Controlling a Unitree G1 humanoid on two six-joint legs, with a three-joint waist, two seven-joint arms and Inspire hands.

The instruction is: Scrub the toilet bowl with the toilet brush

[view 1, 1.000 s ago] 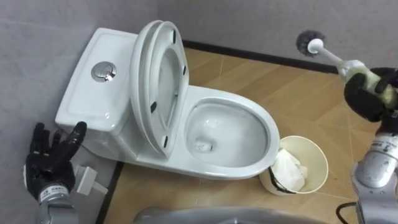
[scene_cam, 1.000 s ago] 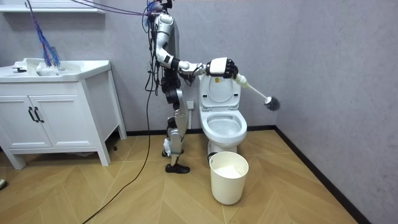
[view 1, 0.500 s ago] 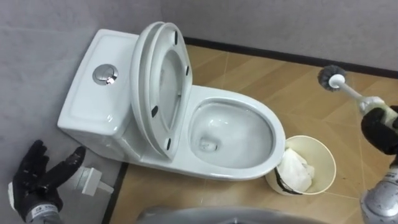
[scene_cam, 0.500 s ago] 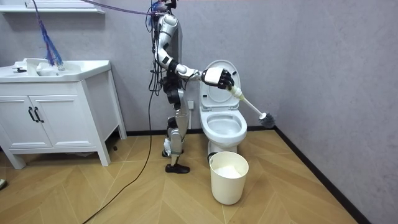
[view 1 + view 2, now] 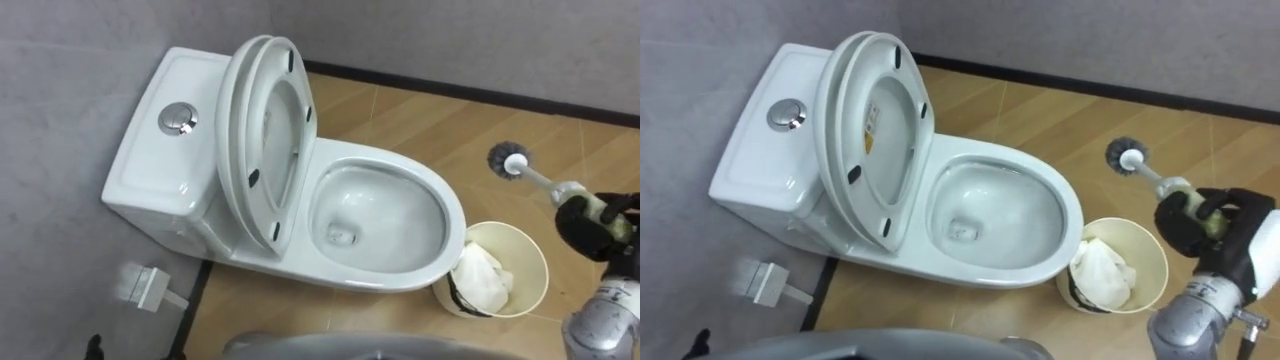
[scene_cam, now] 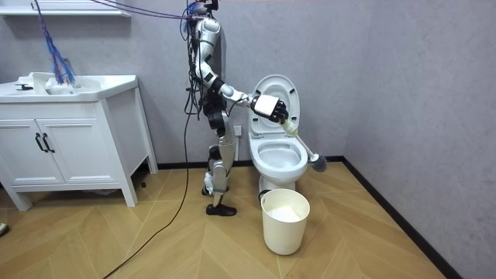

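The brush [image 5: 508, 160] hangs over the floor beside the toilet [image 5: 385, 158], near the bin [image 5: 515, 250], its head not yet in the bowl. The right hand [image 5: 595, 222] is clenched round its handle. Seat and lid are up, so the scrubbing looks all to do. The left hand [image 5: 94, 347] barely shows, and I cannot tell its state. The eye views look into bowl and bin, while the room view shows the robot standing beside the toilet, arm across it.
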